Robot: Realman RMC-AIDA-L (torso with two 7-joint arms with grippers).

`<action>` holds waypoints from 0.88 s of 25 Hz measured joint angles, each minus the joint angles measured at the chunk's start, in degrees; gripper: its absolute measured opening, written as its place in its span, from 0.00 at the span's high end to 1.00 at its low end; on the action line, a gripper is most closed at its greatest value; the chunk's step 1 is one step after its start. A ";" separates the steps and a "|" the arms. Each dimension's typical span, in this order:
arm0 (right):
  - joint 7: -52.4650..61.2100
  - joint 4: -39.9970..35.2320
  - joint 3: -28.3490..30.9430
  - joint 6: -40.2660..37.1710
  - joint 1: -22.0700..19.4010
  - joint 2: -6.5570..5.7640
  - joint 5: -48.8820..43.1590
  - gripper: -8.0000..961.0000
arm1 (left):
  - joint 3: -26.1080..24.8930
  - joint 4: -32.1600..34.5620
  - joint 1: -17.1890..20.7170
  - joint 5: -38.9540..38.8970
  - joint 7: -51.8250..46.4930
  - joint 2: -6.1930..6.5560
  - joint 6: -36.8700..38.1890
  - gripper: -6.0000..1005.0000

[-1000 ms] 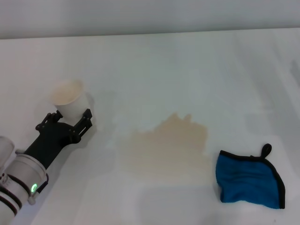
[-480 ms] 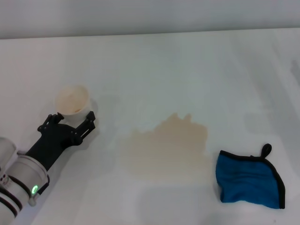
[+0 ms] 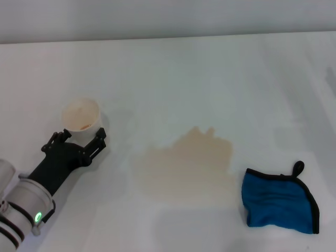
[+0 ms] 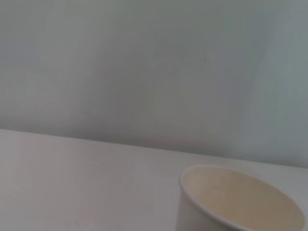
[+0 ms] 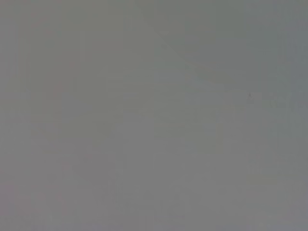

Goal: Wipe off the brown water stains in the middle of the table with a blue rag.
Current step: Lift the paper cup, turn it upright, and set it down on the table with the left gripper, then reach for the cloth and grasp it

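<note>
The brown water stains (image 3: 186,165) are a pale tan blotch in the middle of the white table (image 3: 210,79). The blue rag (image 3: 278,202), with black trim and a loop, lies crumpled to the right of the stains, just apart from their edge. My left gripper (image 3: 79,135) is at the left of the table, well away from both, with its black fingers on either side of an upright white cup (image 3: 81,114). The cup's rim also shows in the left wrist view (image 4: 240,199). My right gripper is out of view; the right wrist view shows only plain grey.
The table's far edge (image 3: 168,37) meets a grey wall at the back. The cup with brownish residue inside is the only other object on the table.
The cup went from tilted away from the stains to upright. The left gripper and cup have drawn back slightly toward the near side. The rag and stains have not moved.
</note>
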 joint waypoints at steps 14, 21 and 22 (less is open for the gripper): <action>0.04 -0.19 -0.14 0.00 -0.02 0.00 -0.04 0.11 | 0.21 0.77 3.56 0.46 -0.02 -0.05 1.09 0.13; 0.04 -0.82 -0.35 0.07 -0.30 -0.02 -0.03 0.11 | 0.17 0.77 3.77 0.47 -0.20 -0.06 1.09 0.13; 0.04 -0.82 -0.35 0.07 -0.30 -0.02 -0.03 0.11 | 0.19 0.84 3.79 0.47 -0.22 -0.10 1.10 0.13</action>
